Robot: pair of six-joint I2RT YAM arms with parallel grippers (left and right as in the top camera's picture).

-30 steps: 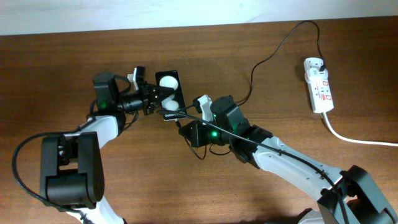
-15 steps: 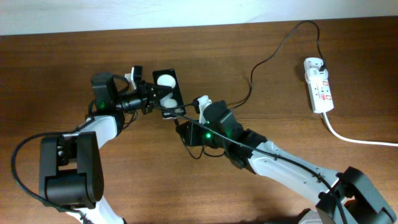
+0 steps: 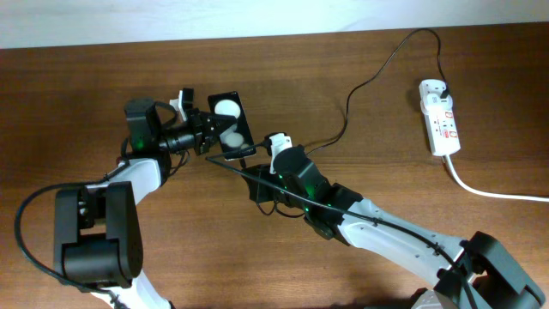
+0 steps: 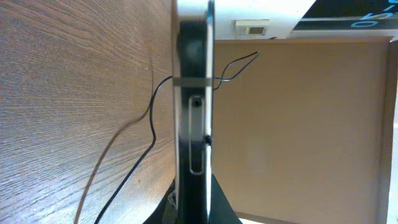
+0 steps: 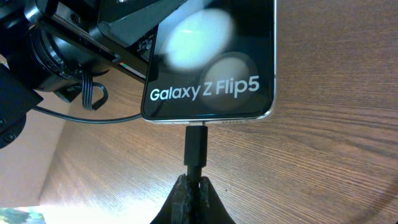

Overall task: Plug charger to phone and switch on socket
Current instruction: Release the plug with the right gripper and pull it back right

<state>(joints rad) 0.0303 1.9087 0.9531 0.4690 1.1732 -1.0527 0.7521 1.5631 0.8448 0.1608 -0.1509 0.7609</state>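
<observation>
- Left gripper [image 3: 214, 133]: jaws clamped on the phone [image 5: 211, 68].
- Right gripper [image 5: 194, 180]: jaws pinched narrow on the charger [image 5: 195, 146] plug, whose tip meets the phone's lower edge.
- Socket [image 3: 439, 118]: on the tabletop [image 3: 103, 69], well apart from the phone.

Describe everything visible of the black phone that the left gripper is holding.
The small black rectangular smartphone has a glossy dark face with two bright white round spots and white text reading Galaxy Z Flip5, inside a thin silvery frame. The left wrist view shows it edge-on and slim. The left gripper clamps it from its side. The plug tip of the thin black charger cable, pinched by the right gripper, meets the middle of the phone's bottom edge. Whether the plug is fully seated cannot be told.
</observation>
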